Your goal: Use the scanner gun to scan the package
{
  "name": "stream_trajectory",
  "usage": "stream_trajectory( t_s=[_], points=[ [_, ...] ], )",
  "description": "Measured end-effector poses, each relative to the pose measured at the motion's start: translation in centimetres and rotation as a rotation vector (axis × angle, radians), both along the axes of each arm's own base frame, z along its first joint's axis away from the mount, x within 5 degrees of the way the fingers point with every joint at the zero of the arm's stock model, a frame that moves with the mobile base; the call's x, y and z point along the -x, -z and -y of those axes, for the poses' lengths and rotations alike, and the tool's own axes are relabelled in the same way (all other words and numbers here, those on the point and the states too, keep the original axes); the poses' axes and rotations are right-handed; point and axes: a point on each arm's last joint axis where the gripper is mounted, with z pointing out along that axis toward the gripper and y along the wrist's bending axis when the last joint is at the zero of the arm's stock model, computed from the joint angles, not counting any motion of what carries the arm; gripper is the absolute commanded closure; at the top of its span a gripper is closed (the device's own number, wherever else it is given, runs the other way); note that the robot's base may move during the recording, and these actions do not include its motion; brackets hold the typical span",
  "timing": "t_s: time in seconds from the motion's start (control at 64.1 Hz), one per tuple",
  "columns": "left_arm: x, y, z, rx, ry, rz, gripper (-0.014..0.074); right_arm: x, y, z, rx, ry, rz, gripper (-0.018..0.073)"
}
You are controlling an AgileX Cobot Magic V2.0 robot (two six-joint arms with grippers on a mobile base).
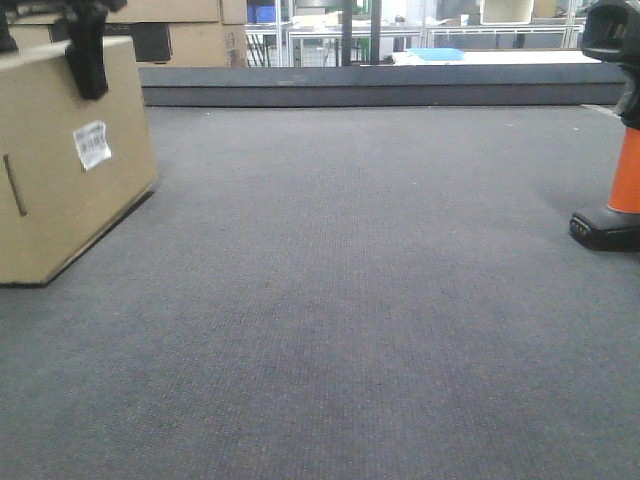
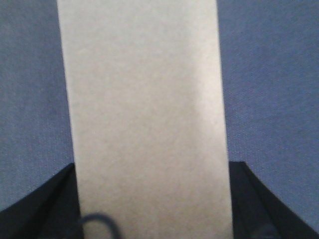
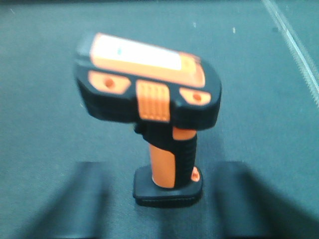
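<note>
While the box (image 1: 65,160) stands at nine o'clock on the grey worktop (image 1: 350,300), the scanner (image 1: 612,140) stands upright at three o'clock, well apart from it.

The left gripper (image 1: 88,50) sits over the box's top edge, its dark fingers (image 2: 40,204) down either side of the tan cardboard and seemingly clamped on it, though contact is hard to confirm. A white barcode label (image 1: 92,144) faces the open carpet. In the right wrist view the scanner's black base rests flat, orange handle upright, black head on top; the right gripper (image 3: 164,199) has its blurred fingers (image 3: 79,199) spread apart, one either side of the base, not touching it. Stacked cartons (image 1: 190,30) stand behind at eleven o'clock.
</note>
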Motion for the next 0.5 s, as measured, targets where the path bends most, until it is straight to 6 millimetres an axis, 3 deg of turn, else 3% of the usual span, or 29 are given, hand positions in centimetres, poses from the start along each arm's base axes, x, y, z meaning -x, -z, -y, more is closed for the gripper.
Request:
stream_trajectory(
  t_s=[0.062,0.125,0.25,0.359,0.421,0.499],
  points=[
    [-0.2,0.1,0.0,0.001,-0.004,0.007,0.0668,0.5,-0.3,0.0,-0.002,-0.005,0.003,0.0732],
    [-0.2,0.1,0.0,0.002,-0.006,0.007,0.0570,1.1,-0.6,0.0,-0.005,-0.010,0.015,0.0713],
    [-0.2,0.1,0.0,0.003,-0.009,0.008,0.0255,1.5,-1.0,0.1,-0.008,-0.012,0.034,0.0713],
    [-0.2,0.1,0.2,0.025,-0.011,0.005,0.0034,1.6,-1.0,0.1,-0.008,-0.012,0.036,0.0713],
    [-0.1,-0.1,0.3,0.039,-0.011,0.007,-0.0018,1.6,-1.0,0.1,-0.006,-0.011,0.037,0.0713],
    [0.4,-1.0,0.3,0.052,-0.010,0.027,-0.0013,1.6,-1.0,0.1,-0.006,-0.013,0.027,0.0713]
  ],
)
